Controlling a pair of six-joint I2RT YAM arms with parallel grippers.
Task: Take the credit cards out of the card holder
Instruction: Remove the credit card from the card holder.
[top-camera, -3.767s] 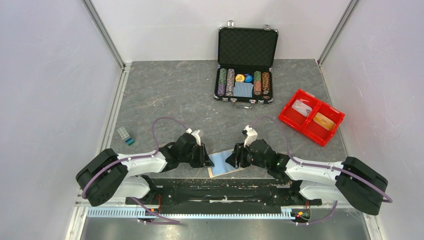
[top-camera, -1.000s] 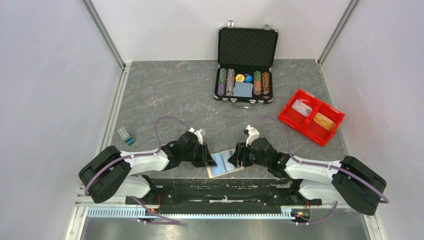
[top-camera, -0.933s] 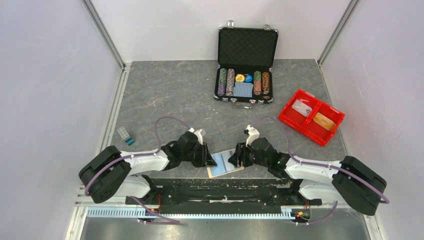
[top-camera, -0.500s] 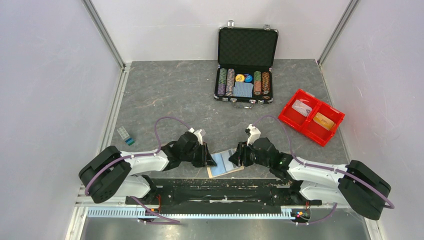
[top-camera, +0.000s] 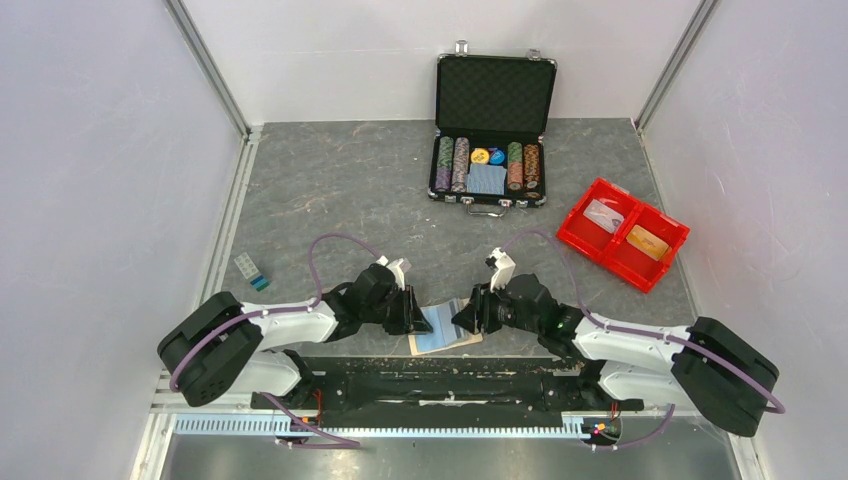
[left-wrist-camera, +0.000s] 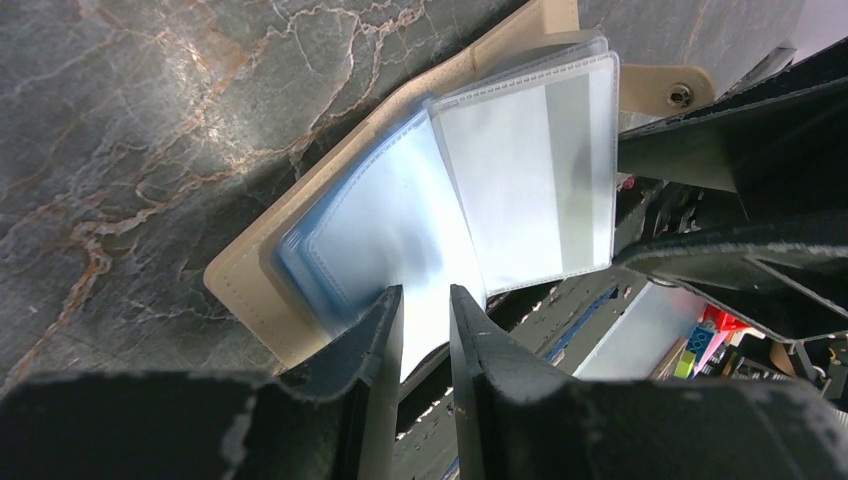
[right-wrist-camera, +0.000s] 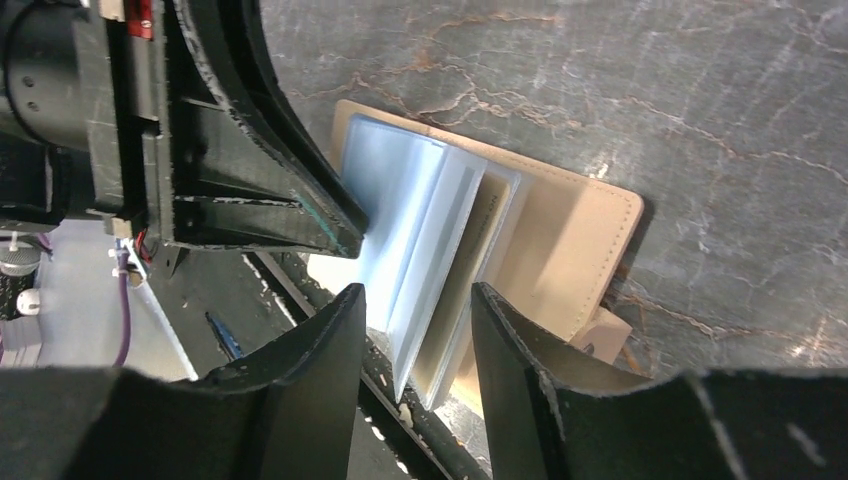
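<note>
The tan card holder (top-camera: 445, 335) lies open at the table's near edge between both grippers, its pale blue clear sleeves (left-wrist-camera: 520, 180) fanned up off the tan cover (left-wrist-camera: 250, 290). My left gripper (top-camera: 412, 318) is open by a narrow gap (left-wrist-camera: 427, 292) at the sleeves' near edge. My right gripper (top-camera: 468, 316) is open, its jaws either side of the sleeve stack's edge (right-wrist-camera: 415, 300). I see no card in the sleeves. One credit card, pale with a blue-teal end (top-camera: 252, 272), lies on the table at the left. An orange-yellow card (top-camera: 648, 241) lies in the red tray (top-camera: 580, 232).
An open black chip case (top-camera: 495, 130) with poker chips and a blue deck stands at the back. The red tray at the right also holds a pale item (top-camera: 603, 212). The arms' black base rail (top-camera: 440, 385) runs just below the holder. White walls enclose the table.
My right gripper has stayed at the sleeves, and the holder has shifted slightly left. The left gripper has stayed at the holder's left side.
</note>
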